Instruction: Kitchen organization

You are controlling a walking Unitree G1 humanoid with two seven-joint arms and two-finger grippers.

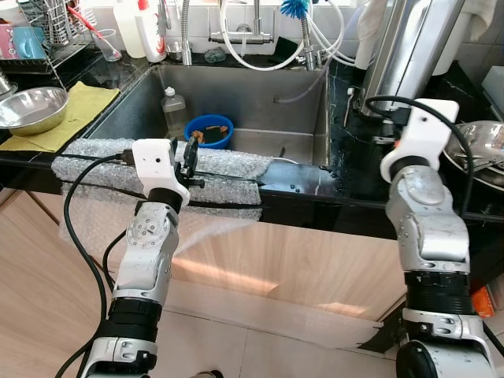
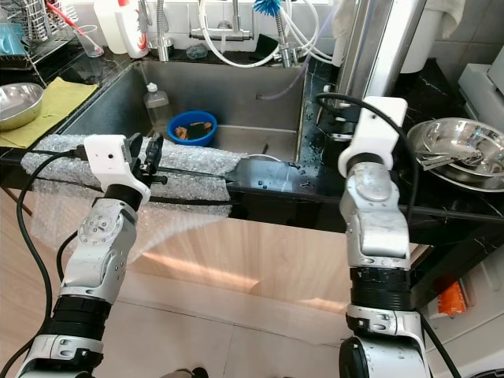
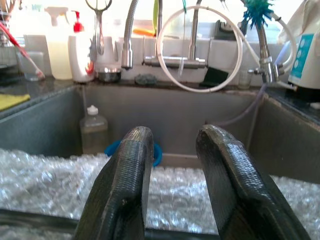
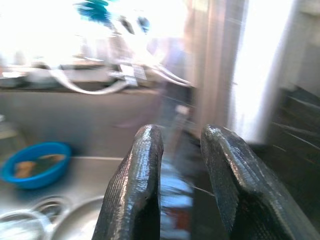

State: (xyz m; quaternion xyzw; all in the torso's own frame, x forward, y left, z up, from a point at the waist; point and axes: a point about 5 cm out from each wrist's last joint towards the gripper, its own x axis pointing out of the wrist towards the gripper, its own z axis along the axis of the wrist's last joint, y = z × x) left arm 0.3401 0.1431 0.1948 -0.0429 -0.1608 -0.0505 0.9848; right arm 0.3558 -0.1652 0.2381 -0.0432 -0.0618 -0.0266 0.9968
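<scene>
A steel sink [image 1: 252,94] is set in the black counter in front of me. In it stand a blue bowl [image 1: 209,130] with a sponge and a clear plastic bottle [image 1: 173,109]. A strip of bubble wrap [image 1: 228,169] covers the sink's front edge. My left gripper [image 1: 189,156] hovers just over that wrap, pointing into the sink, open with nothing between its fingers [image 3: 125,170]. My right gripper [image 4: 180,135] is raised over the counter right of the sink, open and empty, with the blue bowl [image 4: 35,165] off to one side.
A steel bowl [image 1: 31,109] rests on a yellow cloth [image 1: 83,106] at the left, near a dish rack [image 1: 47,31]. Another steel bowl [image 1: 480,150] with utensils sits at the right. Faucets and white hoses [image 1: 240,35], cleaning bottles [image 1: 150,31] and a tall steel column [image 1: 409,47] line the back.
</scene>
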